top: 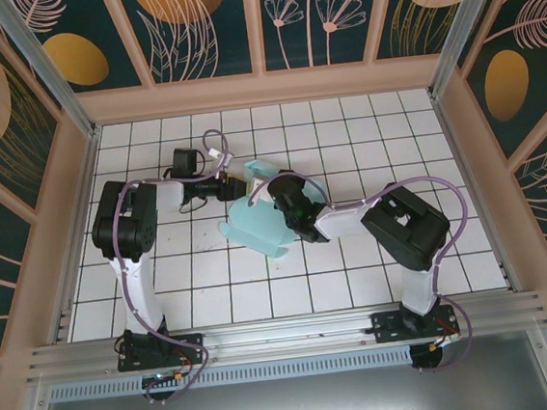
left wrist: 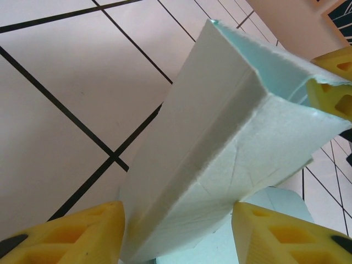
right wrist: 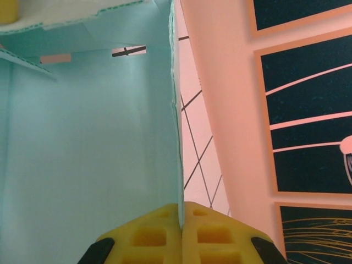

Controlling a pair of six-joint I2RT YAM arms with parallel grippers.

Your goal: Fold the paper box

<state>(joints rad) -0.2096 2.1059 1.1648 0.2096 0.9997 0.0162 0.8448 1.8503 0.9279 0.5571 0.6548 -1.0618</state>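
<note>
Left wrist: creased aqua paper box (left wrist: pixel 220 137)

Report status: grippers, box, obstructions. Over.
Left gripper clamped across the paper box. Right gripper shut, pinching one wall's edge. Box partly formed, end tabs loose. Grippers crowd each other at the box.

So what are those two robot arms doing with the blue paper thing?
They are folding a paper box in the middle of the tiled table. The left gripper has the half-shaped box between its yellow fingers, which look pressed against both sides. The right gripper is pinched shut on one thin wall of it. The box is not finished: it has its sides up, but one end is open.
</note>
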